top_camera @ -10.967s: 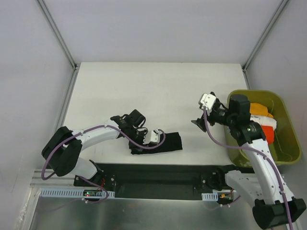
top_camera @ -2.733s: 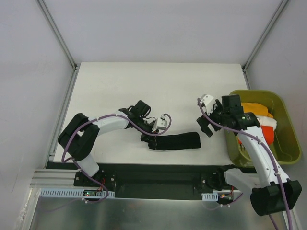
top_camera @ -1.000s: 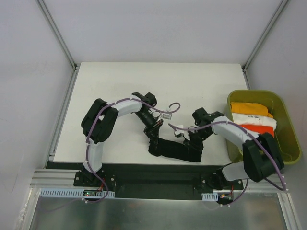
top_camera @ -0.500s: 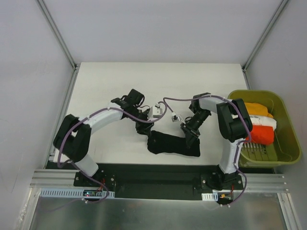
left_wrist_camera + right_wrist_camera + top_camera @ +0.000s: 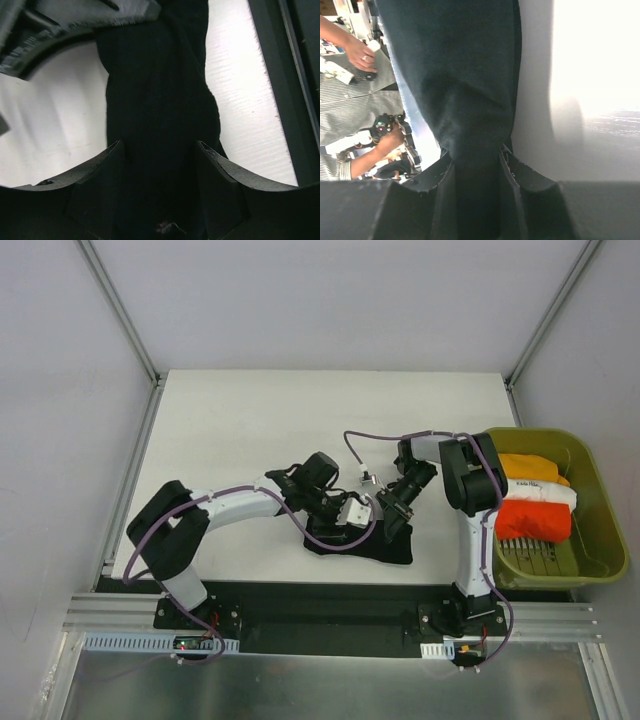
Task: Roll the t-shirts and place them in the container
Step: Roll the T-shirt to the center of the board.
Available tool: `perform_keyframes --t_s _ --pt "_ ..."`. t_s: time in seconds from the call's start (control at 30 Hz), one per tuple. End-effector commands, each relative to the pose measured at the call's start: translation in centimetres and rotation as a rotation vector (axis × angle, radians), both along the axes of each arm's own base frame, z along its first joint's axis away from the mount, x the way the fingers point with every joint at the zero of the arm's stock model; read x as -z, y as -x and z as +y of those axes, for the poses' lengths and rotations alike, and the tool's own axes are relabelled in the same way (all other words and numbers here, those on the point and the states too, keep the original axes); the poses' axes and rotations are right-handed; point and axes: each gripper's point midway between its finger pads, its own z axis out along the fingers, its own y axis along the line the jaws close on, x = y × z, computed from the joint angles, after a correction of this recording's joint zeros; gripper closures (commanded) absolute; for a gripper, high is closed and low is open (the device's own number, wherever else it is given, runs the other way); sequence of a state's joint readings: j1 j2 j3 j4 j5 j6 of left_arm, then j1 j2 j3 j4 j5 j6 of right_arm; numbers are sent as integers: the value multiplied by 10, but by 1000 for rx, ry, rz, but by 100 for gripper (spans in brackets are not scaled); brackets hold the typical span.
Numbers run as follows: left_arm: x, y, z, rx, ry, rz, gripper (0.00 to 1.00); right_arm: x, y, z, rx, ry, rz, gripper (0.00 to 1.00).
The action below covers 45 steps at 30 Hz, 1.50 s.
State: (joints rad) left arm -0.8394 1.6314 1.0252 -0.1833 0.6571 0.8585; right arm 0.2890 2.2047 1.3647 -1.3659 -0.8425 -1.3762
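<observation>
The left gripper [image 5: 159,146] reaches in from the left and has its jaws part open over the black tee [image 5: 385,545]. In its wrist view the cloth fills the whole gap between the fingers [image 5: 95,185]. The tee lies in a long dark strip on the table [image 5: 300,420], close to the front edge and between the two arms. It looks more folded than rolled. Just to its right, the right gripper [image 5: 476,157] pinches the other end, its jaws drawn tight on a narrow ridge of cloth.

My guess is they are part-way through turning the bundle over on itself. To do that well, both ends should turn together at the same pace, with the cloth pulled lightly taut between them. If one side leads, the roll will likely twist or fan out. The right grip should not let go until the loose edge is tucked under.

Further right, the tub [image 5: 612,570] holds the orange tee [image 5: 530,468], white tee [image 5: 535,492] and red-orange tee [image 5: 535,520], stacked and well apart from the work.
</observation>
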Motion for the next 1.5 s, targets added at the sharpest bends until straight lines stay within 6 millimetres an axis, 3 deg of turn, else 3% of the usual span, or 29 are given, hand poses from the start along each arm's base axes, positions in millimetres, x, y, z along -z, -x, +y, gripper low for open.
perform_keyframes --t_s 0.0,0.17,0.27,0.33,0.37,0.53,0.57,0.6,0.67,0.7,0.73,0.77,0.8,0.83,0.87,0.9,0.93,1.03,1.13,1.3,1.47 --pt "27 -10 -6 19 -53 -43 43 -17 7 1 16 8 99 89" --pt "55 -18 2 4 -131 -66 43 -16 6 2 26 21 125 88" --pt "62 -21 3 -7 -152 -60 44 -21 -1 2 78 5 126 70" --pt "63 -20 1 -16 -151 -36 45 -31 -11 3 134 -19 101 26" --pt "62 -18 0 -19 -148 -19 45 -47 -24 0 202 -52 51 4" --pt "51 -11 -6 -49 -147 84 45 -109 -76 -27 362 -117 -297 4" --pt "51 -8 -5 -56 -154 120 46 -110 -85 -35 363 -106 -377 4" --pt "50 -6 -5 -80 -160 159 46 -127 -88 -40 389 -99 -475 4" --pt "47 -4 -7 -92 -164 197 45 -119 -102 -56 394 -46 -681 4" --pt "44 -4 -8 -106 -158 230 46 -140 -103 -60 414 -30 -847 4" --pt "39 -6 -12 -114 -147 243 45 -141 -104 -61 409 -9 -969 4" --pt "39 -7 -12 -128 -148 263 46 -123 -120 -71 407 49 -1145 4" --pt "39 -7 -12 -154 -151 319 46 -121 -119 -69 397 47 -1236 4" --pt "33 -12 -15 -167 -138 336 46 -143 -111 -58 360 -1 -1381 4" --pt "36 -14 -16 -181 -141 370 46 -145 -113 -54 339 -5 -1458 4" --pt "34 -13 -16 -197 -140 412 46 -127 -98 -49 291 -8 -1442 4" --pt "28 -20 -18 -210 -120 434 46 -127 -85 -33 205 -58 -1460 4" --pt "29 -23 -18 -223 -117 472 46 -99 -57 -13 108 -90 -1392 4" --pt "28 -24 -18 -215 -107 494 46 -87 -53 2 87 -95 -1380 4" --pt "25 -27 -17 -227 -92 543 46 -69 -65 19 46 -73 -1361 4" --pt "23 -27 -18 -226 -85 556 46 -67 -72 42 -12 -134 -1335 4"
